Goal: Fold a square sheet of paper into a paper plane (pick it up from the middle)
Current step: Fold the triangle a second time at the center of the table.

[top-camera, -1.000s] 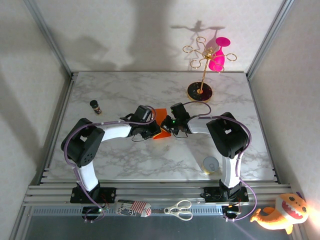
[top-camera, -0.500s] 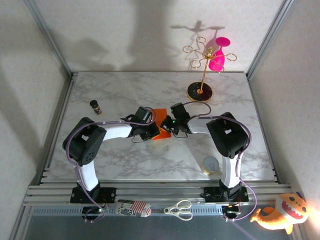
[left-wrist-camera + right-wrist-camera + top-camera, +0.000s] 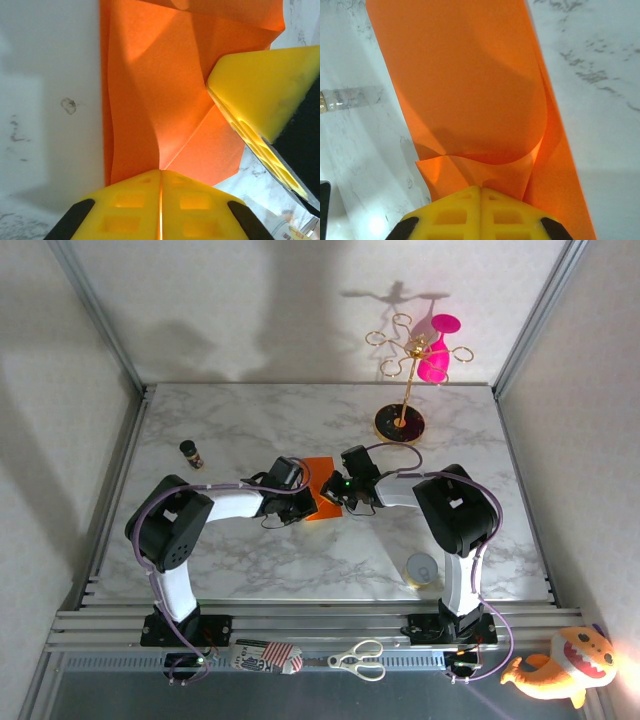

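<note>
Square sheet of paper (image 3: pixel 322 502), partly folded on bench (image 3: pixel 250 560), pinched by closed left pincer (image 3: pixel 161 172) and closed right pincer (image 3: pixel 481 188); uneven pulling may tear it or skew crease.

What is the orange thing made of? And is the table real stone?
The orange sheet looks like thin matte paper: it holds sharp creases and curls softly. The table looks like white marble with grey veins and a slight sheen; real stone or a print, I cannot tell.
</note>
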Controlling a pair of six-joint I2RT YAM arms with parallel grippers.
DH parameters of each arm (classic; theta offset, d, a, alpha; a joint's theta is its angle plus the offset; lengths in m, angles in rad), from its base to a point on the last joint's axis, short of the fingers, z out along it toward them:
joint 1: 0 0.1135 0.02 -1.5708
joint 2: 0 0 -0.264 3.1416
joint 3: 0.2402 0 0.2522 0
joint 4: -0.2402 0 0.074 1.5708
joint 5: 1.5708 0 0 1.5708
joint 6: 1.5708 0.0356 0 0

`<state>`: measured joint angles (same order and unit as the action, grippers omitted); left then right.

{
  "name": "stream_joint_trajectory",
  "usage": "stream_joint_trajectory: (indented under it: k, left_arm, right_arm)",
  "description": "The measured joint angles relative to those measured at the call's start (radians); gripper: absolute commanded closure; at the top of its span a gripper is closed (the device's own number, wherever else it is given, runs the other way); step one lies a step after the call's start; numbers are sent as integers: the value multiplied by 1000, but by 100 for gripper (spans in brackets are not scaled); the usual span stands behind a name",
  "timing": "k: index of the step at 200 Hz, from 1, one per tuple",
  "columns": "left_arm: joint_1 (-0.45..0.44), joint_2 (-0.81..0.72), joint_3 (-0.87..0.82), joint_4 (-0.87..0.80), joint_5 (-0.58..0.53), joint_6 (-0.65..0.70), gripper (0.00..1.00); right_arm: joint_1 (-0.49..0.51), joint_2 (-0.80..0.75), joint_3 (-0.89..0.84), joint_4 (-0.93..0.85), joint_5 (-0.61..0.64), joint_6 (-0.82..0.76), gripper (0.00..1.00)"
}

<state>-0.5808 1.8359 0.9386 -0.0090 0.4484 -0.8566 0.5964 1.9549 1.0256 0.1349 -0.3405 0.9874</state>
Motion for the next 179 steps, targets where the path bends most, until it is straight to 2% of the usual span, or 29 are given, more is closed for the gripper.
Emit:
stream_joint_trajectory:
  k: [75,137,179]
  left_arm:
    - [8,-2,-25,40,11,23,93]
    - [9,-3,-27,43,17,23,94]
    - [10,-3,-27,43,24,27,92]
  right_arm:
    - [0,-3,5,-6,-5,-55,100]
    - [4,-6,11,-22,-80,-142,99]
    - [16,-2,29,-58,-63,-147,100]
